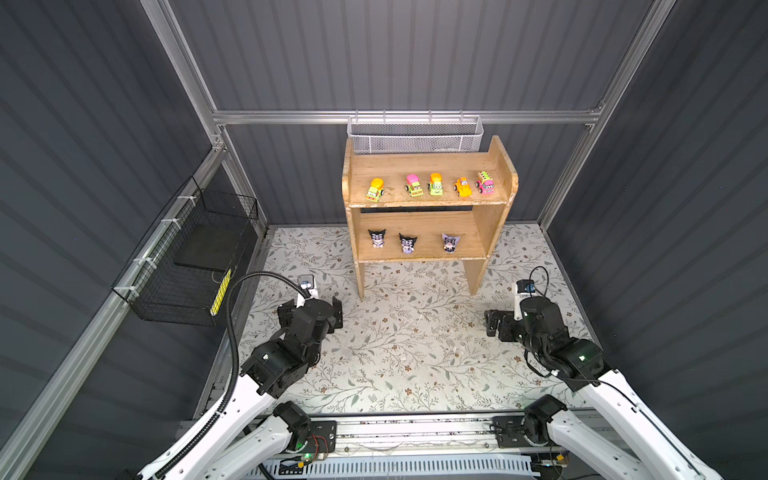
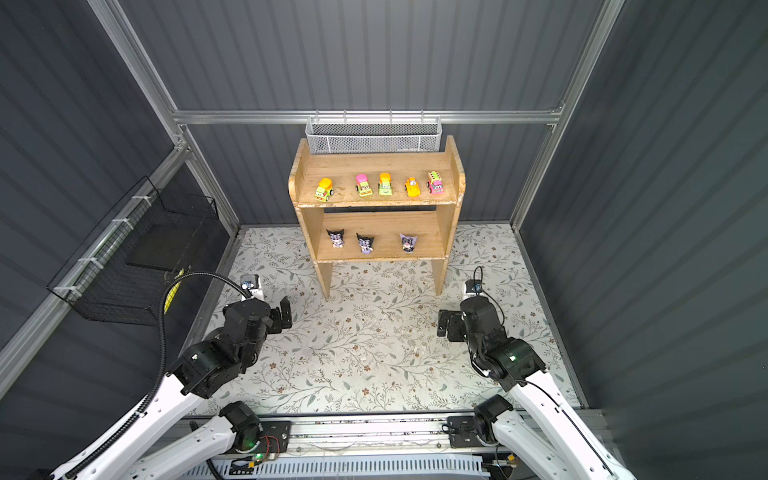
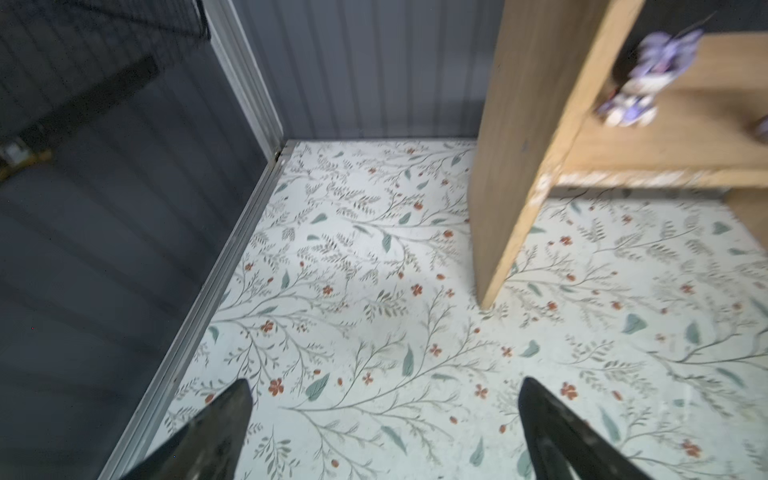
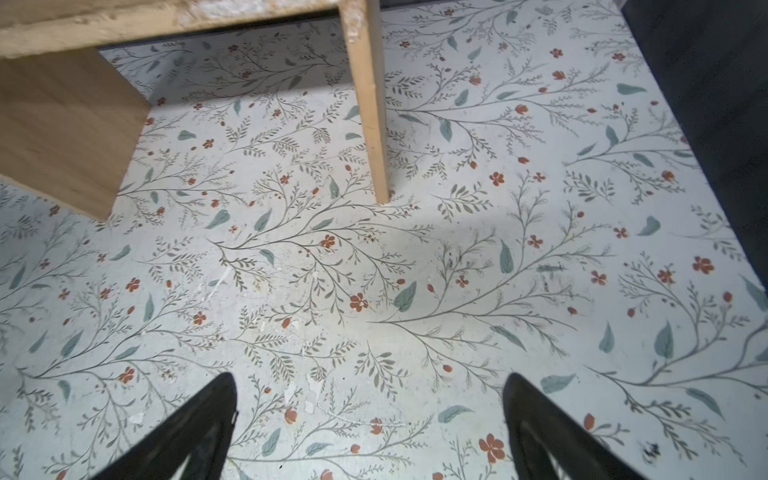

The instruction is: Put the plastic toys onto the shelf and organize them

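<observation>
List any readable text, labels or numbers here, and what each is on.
No text is legible.
Orange car on the top tier of the shelf: small roof mark, too small to read.
Yellow strip at the black wire basket: dark markings, too blurred to read.

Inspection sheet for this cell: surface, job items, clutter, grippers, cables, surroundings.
Surface: floral mat, scuffed.
Job's things: five toy cars in a row on the shelf, top tier; three figurines on lower tier.
Clutter: nothing seen.
Grippers: left gripper and right gripper open, empty, over the mat.
Cables: black conduit along left arm; thin cable looped at right wrist.
Surroundings: white mesh basket behind shelf; black wire basket on left wall.
</observation>
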Controlling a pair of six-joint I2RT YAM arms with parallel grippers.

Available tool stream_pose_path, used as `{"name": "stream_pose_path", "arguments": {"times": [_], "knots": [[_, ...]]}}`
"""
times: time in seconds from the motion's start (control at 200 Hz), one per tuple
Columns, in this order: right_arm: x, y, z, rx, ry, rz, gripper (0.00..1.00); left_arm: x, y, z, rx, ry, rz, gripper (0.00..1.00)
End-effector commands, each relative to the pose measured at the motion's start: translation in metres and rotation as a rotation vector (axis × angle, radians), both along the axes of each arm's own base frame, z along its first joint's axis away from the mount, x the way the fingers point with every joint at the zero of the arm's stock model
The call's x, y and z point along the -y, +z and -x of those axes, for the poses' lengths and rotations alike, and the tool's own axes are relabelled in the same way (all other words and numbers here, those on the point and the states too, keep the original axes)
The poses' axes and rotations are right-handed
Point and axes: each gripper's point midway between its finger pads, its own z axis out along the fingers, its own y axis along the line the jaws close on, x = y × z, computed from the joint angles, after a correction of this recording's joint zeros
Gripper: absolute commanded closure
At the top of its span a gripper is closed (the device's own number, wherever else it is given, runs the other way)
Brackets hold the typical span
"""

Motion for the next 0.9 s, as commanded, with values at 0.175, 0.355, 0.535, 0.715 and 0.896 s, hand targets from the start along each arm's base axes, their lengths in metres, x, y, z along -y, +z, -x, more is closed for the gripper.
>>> {"name": "stream_pose_path", "arguments": {"times": [0.175,0.355,0.535,0.715,0.896], "knots": [[0.066,-0.016,-0.012,0.109,-0.362,0.203,0.01,-0.007,-0.037,-0.025,0.084,0.136,-0.072,0.0],[0.072,0.004,-0.028,0.298,-0.385,0.254,0.01,-0.004,-0.057,-0.036,0.126,0.133,-0.114,0.0],[0.072,-0.003,-0.043,0.356,-0.351,0.256,0.01,-0.013,-0.064,-0.048,0.158,0.142,-0.125,0.0],[0.083,-0.021,-0.061,0.388,-0.366,0.329,0.01,-0.038,-0.077,-0.071,0.158,0.174,-0.089,0.0],[0.108,-0.046,-0.078,0.359,-0.42,0.265,0.01,-0.062,-0.104,-0.088,0.126,0.218,-0.071,0.0]]}}
